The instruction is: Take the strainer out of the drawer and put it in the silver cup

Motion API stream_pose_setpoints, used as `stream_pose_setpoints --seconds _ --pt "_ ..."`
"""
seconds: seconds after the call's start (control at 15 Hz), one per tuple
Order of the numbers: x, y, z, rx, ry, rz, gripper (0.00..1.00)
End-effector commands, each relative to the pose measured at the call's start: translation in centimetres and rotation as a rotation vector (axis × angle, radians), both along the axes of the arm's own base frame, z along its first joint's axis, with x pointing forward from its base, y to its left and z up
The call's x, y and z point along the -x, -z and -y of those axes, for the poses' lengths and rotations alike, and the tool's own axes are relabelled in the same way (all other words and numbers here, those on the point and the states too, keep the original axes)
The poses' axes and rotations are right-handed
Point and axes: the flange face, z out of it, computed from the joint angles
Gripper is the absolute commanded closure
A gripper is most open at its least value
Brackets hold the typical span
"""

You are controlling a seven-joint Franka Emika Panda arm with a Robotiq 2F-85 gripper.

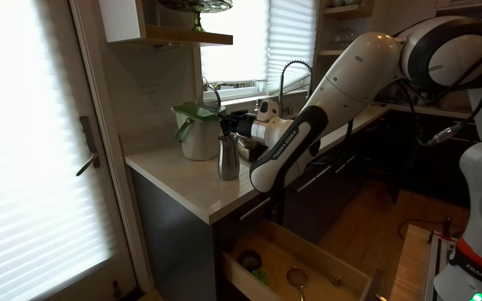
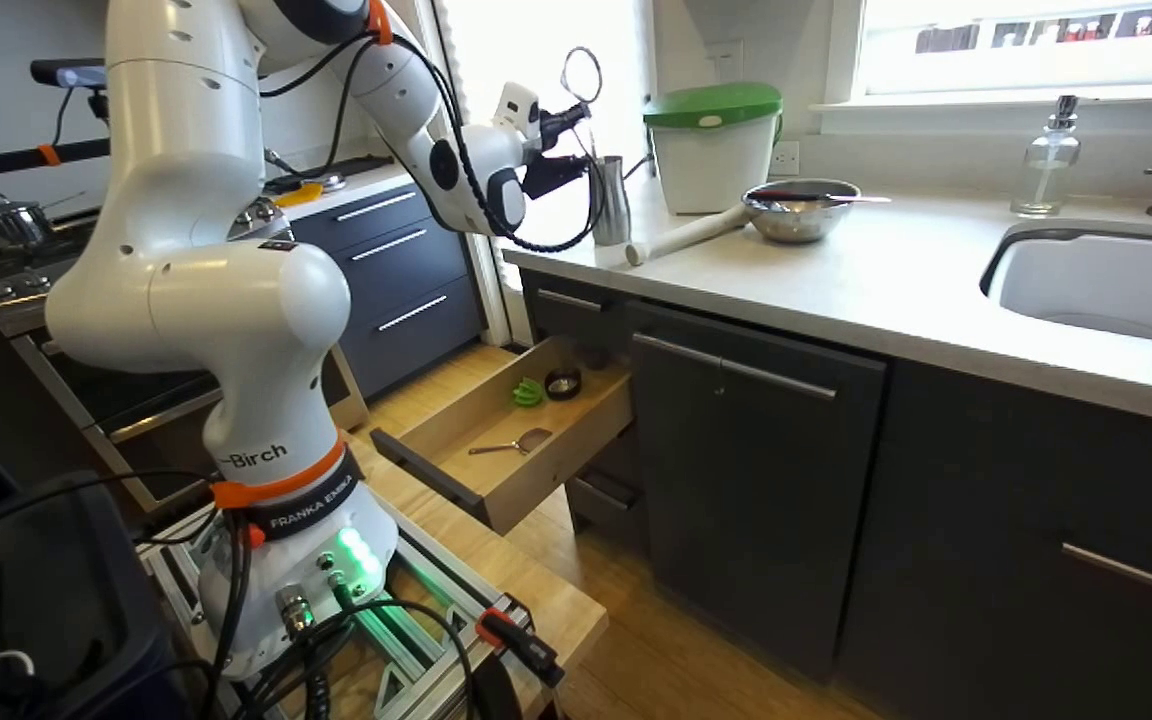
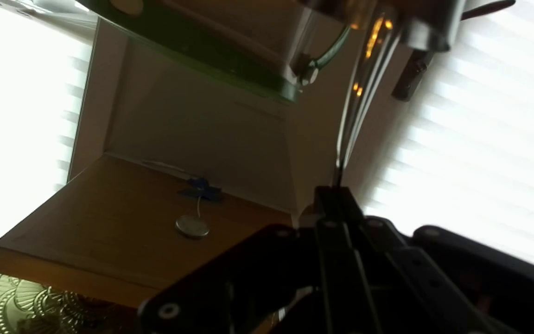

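Note:
My gripper is shut on the slim handle of a strainer, just below its round mesh bowl; it also shows shut in the wrist view. The strainer's bowl points up, with the handle running down towards the silver cup. The silver cup stands upright on the counter under the gripper, also in an exterior view and the wrist view. The handle reaches the cup's mouth; how deep its end sits is hidden. The open drawer holds another, similar strainer.
A white pail with green lid stands behind the cup. A pale rod and a metal bowl lie beside it. A wooden shelf hangs above. The drawer also holds a dark bowl and a green item.

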Motion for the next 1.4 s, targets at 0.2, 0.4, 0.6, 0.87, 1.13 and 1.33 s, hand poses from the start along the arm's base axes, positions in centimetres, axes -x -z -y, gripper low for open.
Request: stream_pose_setpoints --seconds 0.2,0.4,0.6,0.87,1.13,1.33 --pt "2.3 2.8 1.7 -0.011 0.088 -0.010 0.99" --pt "2.9 4.6 0.8 -0.020 0.070 -0.021 0.99" --pt "4.1 6.5 0.5 -0.024 0.072 -0.035 0.99" --pt "5.3 7.6 0.9 -0.034 0.116 -0.029 0.71" --pt "6.3 7.9 1.6 -0.055 0.143 0.011 0.49" --pt "6.7 7.1 1.4 -0.080 0.136 0.053 0.27"
